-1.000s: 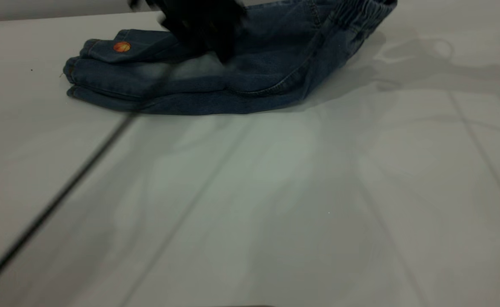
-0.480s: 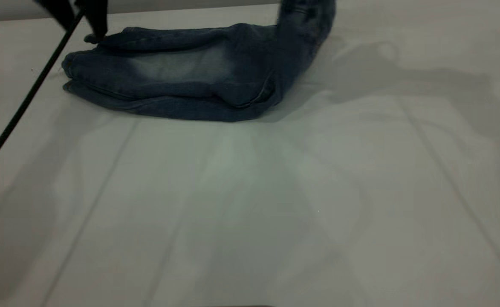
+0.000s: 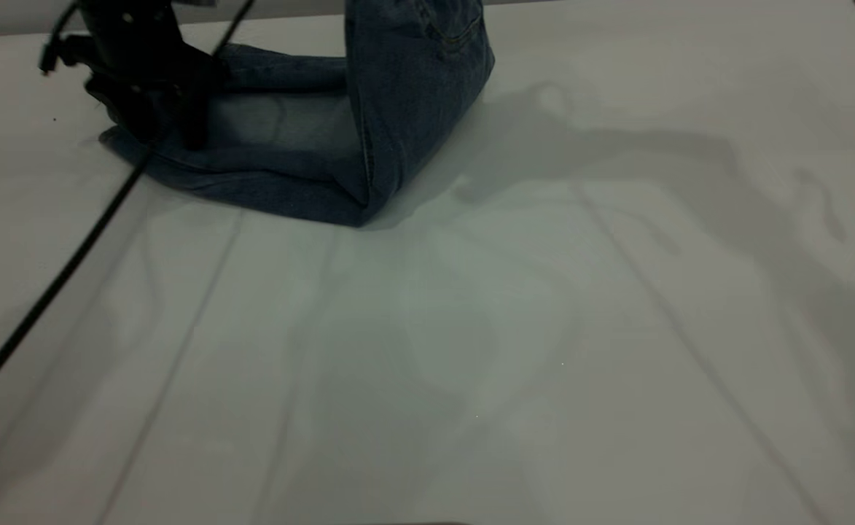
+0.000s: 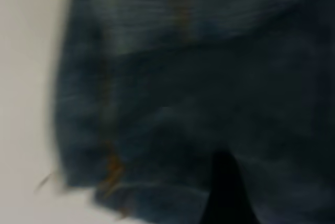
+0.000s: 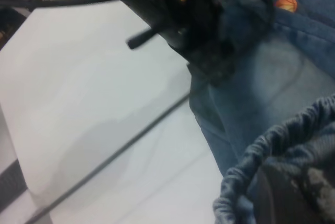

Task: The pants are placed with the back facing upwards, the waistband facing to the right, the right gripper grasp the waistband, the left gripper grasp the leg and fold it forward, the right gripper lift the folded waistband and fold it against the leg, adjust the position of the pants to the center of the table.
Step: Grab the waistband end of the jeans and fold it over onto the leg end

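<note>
The faded blue denim pants (image 3: 303, 146) lie at the far left of the white tabletop (image 3: 514, 350), legs flat, while the gathered, ruffled waistband (image 5: 272, 153) end is lifted upright, bunched against the right gripper (image 5: 293, 195), apparently clamped in its jaws. The bulky black left gripper (image 3: 143, 95) presses on the leg hems beside the orange ball print (image 5: 286, 3); its jaws are partly open. Risks, as I judge them: the raised half could slip free and drop askew, or the left gripper could block the fold landing on the legs, dragging the layers apart.
</note>
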Tool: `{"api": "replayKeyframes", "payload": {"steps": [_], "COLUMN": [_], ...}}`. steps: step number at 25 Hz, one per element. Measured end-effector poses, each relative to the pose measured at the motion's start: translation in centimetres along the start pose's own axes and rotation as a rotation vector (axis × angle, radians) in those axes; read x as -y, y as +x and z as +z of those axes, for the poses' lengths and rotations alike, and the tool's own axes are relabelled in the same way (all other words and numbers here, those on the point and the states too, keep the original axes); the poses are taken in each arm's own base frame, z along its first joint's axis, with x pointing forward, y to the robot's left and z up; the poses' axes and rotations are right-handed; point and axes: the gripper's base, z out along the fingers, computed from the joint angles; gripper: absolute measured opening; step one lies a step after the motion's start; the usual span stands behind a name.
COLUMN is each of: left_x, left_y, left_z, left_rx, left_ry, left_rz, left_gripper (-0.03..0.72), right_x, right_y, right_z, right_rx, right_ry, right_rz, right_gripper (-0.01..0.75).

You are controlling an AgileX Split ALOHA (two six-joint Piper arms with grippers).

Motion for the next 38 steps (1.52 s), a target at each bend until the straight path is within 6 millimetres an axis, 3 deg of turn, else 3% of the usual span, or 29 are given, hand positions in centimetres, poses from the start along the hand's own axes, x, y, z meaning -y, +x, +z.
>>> {"api": "replayKeyframes", "payload": {"steps": [11, 15, 18, 20, 24, 29, 33, 38], "left_x": [7.7, 8.5, 7.5, 5.9, 1.3, -3.5, -4.2, -3.9], "left_y": [-1.0, -1.0, -1.1, -1.7, -2.9, -4.7, -5.5, -5.8], "left_z": [-0.1, -0.3, -1.5, -3.4, -9.0, -14.7, -17.4, -18.1], "left_rx": [0.047, 0.047, 0.012, -0.005, 0.024, 0.219, 0.313, 0.341], "left_ry": [0.056, 0.061, 0.055, 0.033, -0.002, -0.047, -0.061, -0.032], "left_rz": [0.121, 0.135, 0.120, 0.104, 0.025, -0.101, -0.121, -0.128], "left_gripper": [0.442, 0.442, 0.442, 0.442, 0.442, 0.442, 0.442, 0.442], "right_x": [-0.5, -0.7, -1.5, -2.1, -3.2, -3.9, -3.6, -3.2], "right_y": [-1.1, -1.2, -1.2, -1.2, -1.4, -1.0, 0.3, 1.2], "right_z": [-0.5, -0.4, 0.3, 0.8, 1.9, 4.6, 8.6, 12.2], "right_rx": [0.015, 0.016, 0.015, 0.016, 0.040, 0.067, 0.111, 0.234], "right_ry": [0.017, 0.013, 0.007, 0.004, 0.016, 0.043, 0.081, 0.110], "right_rz": [-0.011, -0.013, -0.026, -0.034, -0.055, -0.078, -0.072, -0.044], "right_gripper": [0.034, 0.034, 0.034, 0.034, 0.034, 0.034, 0.034, 0.034]}}
